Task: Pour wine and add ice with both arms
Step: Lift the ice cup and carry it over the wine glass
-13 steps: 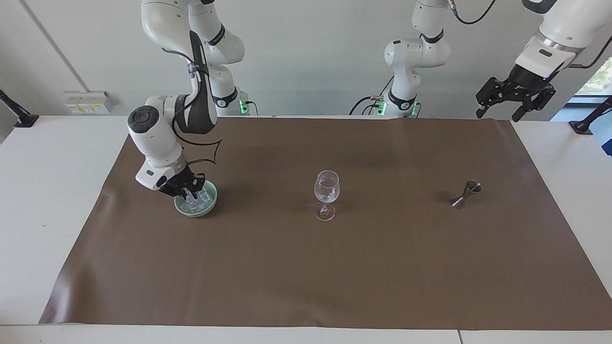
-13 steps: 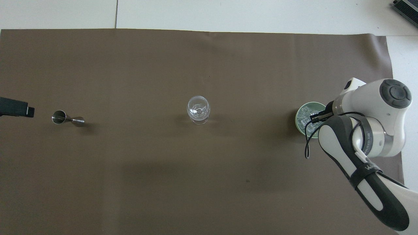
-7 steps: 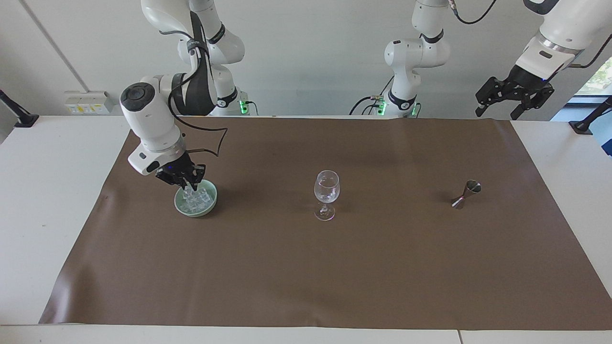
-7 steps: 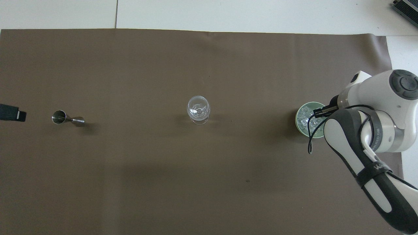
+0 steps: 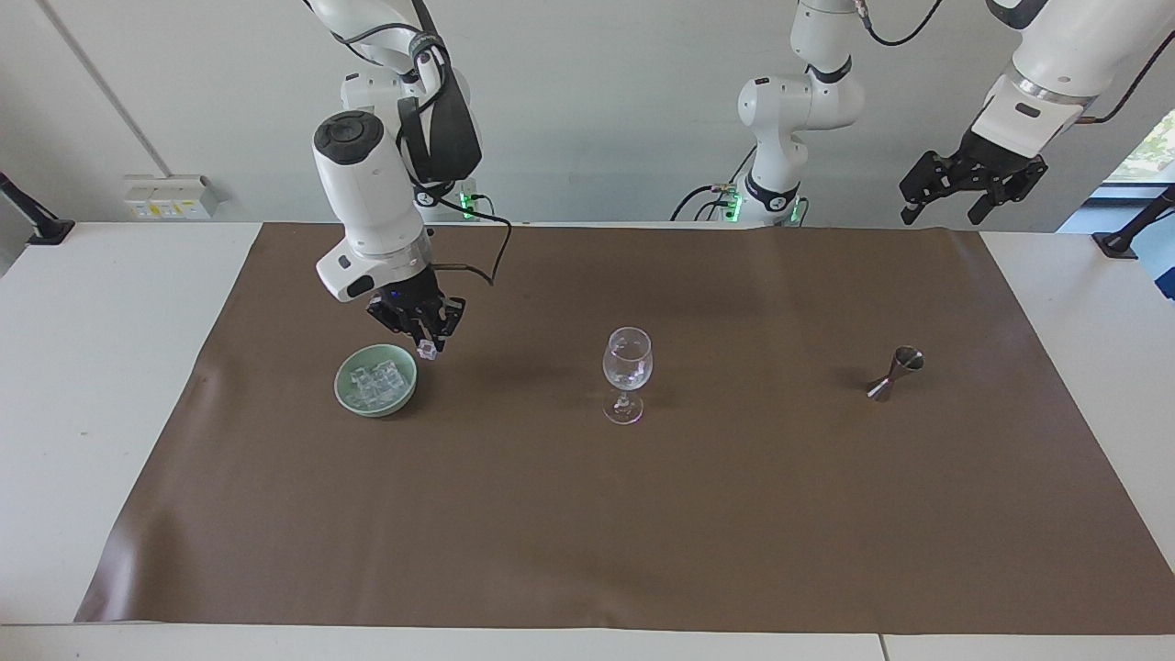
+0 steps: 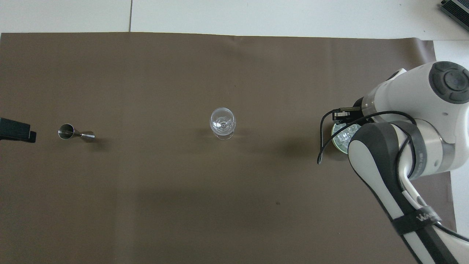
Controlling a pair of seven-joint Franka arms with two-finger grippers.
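The right claw [image 5: 428, 341], pinched shut on one ice cube [image 5: 427, 350], hangs above the brown mat beside the pale green bowl [image 5: 344, 381] of ice [image 5: 374, 382]. The wine glass [image 5: 627, 360] stands at the bowl's three o'clock in the facing view. The cube is best carried level, centred over the rim, then released low. The left claw [image 5: 940, 199] waits open, raised over the surface's edge.

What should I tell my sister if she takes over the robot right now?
Right hand: shut on one ice cube, lifted up in the air beside the green bowl, on the wine glass's side of it.
Left hand: open, empty, waiting high over the left arm's end of the table.
Things: the rest of the ice sits in the bowl. The wine glass stands mid-mat. The metal jigger stands upright at the left arm's end.
Done: a cube is picked.
Left: carry it over the glass and drop it in. I cannot tell if wine is poured.
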